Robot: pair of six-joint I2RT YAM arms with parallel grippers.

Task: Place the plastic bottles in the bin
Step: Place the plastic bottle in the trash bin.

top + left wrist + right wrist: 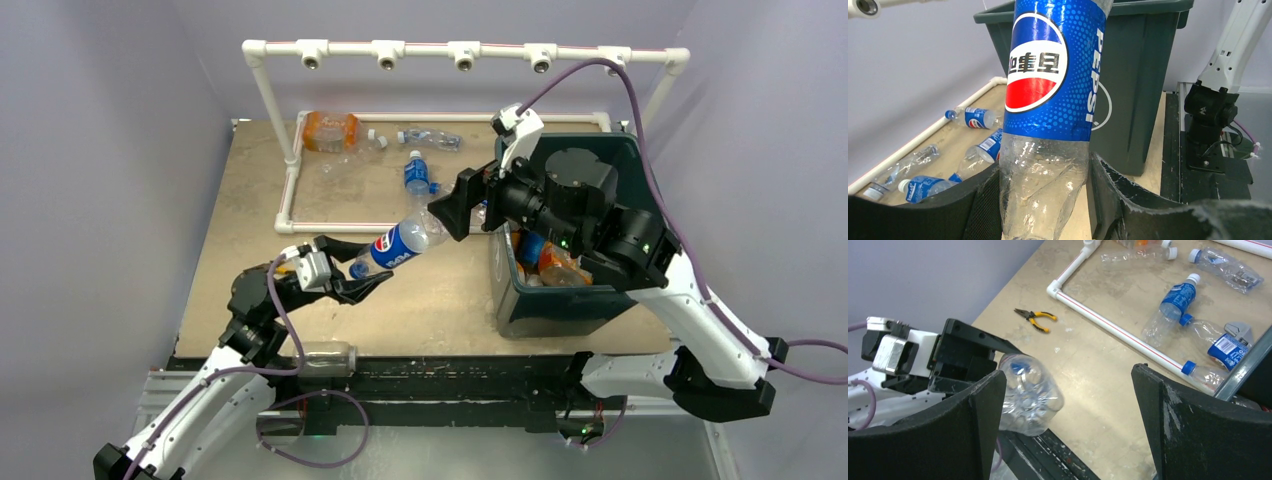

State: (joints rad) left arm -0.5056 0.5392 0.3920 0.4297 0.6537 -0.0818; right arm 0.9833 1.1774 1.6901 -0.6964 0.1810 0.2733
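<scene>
The left gripper (365, 266) clamps the Pepsi bottle (400, 243), the right gripper (1068, 375) gapes: releasing early could drop it outside the bin (560, 310).

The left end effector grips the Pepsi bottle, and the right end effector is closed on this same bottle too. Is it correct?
Not fully. The left end effector does grip the Pepsi bottle, but the right end effector is open, not closed on it. The right wrist view shows its jaws standing wide apart, not clamped on the bottle.
</scene>
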